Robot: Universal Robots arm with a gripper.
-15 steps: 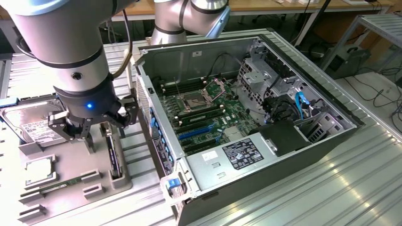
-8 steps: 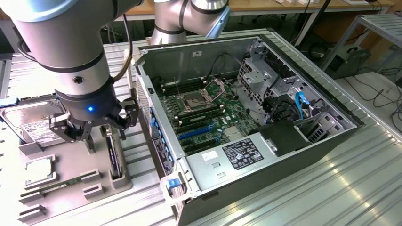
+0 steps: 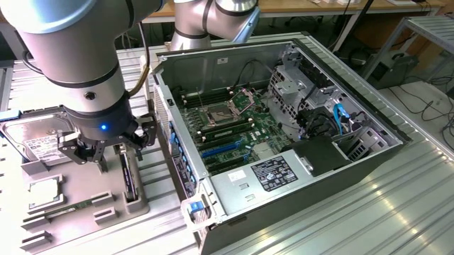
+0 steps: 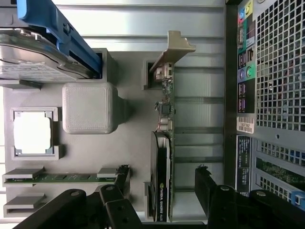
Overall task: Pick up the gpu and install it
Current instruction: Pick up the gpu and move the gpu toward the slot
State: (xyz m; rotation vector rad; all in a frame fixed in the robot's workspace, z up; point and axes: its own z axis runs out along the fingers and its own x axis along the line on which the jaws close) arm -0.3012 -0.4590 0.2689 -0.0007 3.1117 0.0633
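The gpu (image 4: pixel 167 119) stands on its long edge in a slot of the grey tray (image 4: pixel 128 143), along the tray's side nearest the open computer case (image 3: pixel 284 133). Its pale metal bracket (image 4: pixel 174 50) juts up at the tray's end where the hard drive (image 4: pixel 38 52) is kept. The card has not been lifted – it is seated in its slot, and the blue expansion slots (image 3: pixel 220 150) in the case are bare.

The hand (image 4: pixel 162 174) is held wide open over the tray with nothing gripped. One dark finger (image 4: pixel 116 191) is placed to each side of the card's black cooler, and a gap is seen on both sides.

The card is judged to be light and stiff, yet fragile. It is thin, its faces are smooth, and small parts are exposed on the bare board near the bracket. A hold is best taken across the two flat faces at the shrouded cooler section, squarely, so that the card is not tilted or let slip. The bare board and the contact edge down in the slot are better left untouched.

On the tray's side away from the case, a processor (image 4: pixel 32 133) is set in a recess and a memory stick (image 4: pixel 62 178) is laid in its holder. The tray is carried by the ribbed metal tabletop (image 3: pixel 369 212).
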